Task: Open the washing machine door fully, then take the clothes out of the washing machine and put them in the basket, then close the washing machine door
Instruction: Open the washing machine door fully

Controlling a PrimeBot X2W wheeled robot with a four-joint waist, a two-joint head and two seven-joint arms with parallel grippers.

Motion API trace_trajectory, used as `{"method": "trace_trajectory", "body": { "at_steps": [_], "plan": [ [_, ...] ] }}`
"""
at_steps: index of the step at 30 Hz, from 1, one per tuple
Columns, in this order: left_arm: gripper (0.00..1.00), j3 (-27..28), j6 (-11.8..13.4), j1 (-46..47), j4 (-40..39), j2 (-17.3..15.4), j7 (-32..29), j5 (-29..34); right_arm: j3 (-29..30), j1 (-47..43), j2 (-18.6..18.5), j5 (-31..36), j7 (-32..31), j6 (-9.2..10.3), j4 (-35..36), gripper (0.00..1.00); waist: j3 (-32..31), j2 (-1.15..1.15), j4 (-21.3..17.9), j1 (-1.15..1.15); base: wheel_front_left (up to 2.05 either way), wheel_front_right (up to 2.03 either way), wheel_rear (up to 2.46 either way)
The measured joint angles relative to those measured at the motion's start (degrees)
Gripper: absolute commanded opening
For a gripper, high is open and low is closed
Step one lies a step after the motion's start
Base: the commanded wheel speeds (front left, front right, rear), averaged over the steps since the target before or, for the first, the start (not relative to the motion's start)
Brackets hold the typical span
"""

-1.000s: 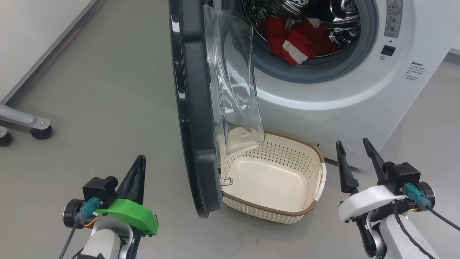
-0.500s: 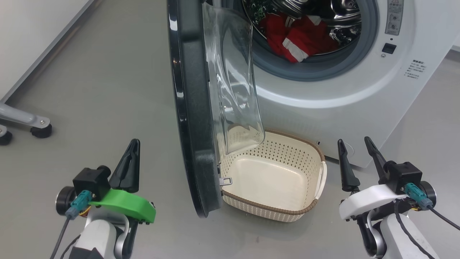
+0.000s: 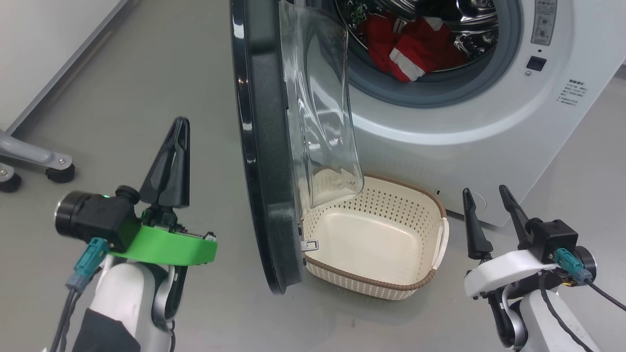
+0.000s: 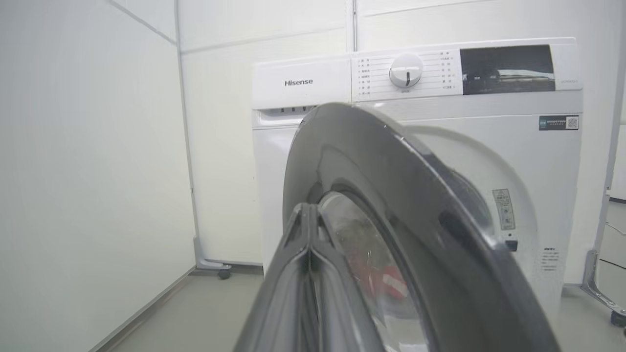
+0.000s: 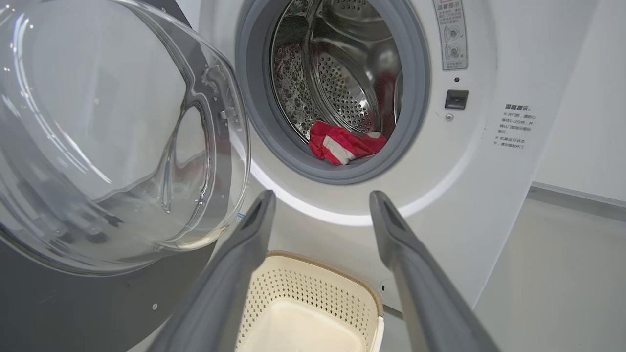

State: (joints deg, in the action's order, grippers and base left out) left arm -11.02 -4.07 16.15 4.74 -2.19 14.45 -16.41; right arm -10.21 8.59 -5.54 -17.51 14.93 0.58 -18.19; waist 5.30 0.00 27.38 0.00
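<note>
Left gripper [image 3: 181, 122] has risen, pinched closed; door [image 3: 266, 146] part-open

The door [image 3: 266, 146] stands open; red clothes [image 3: 415, 49] lie inside the machine [image 3: 440, 146]; the basket [image 3: 391, 205] sits on the floor [image 3: 146, 73] beside the door.

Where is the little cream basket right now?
In the head view the basket sits on the floor, centre, before the washing machine, right of its open door.

A grey metal leg [image 3: 29, 155] on black casters [image 3: 61, 173] rests on the floor [image 3: 146, 73].
</note>
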Motion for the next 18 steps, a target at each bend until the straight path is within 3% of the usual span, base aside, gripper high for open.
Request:
{"method": "trace_trajectory", "body": {
  "at_steps": [10, 18],
  "plan": [
    [0.0, -4.66, -0.88, 0.59, -15.0, -0.09, 0.32, 1.9, 1.19, -0.83, 0.54, 0.54, 0.0, -1.03, -0.6, 1.0, -0.83, 0.0, 0.23, 0.0, 0.0, 0.0, 0.0],
    [0.0, -17.29, -2.81, -2.1, -19.05, -0.34, -1.45, 0.62, 1.74, -1.07, 1.18, 1.15, 0.0, -1.69, -1.04, 1.0, -1.3, 0.0, -0.14, 0.0, 0.0, 0.0, 0.0]
  ]
}}
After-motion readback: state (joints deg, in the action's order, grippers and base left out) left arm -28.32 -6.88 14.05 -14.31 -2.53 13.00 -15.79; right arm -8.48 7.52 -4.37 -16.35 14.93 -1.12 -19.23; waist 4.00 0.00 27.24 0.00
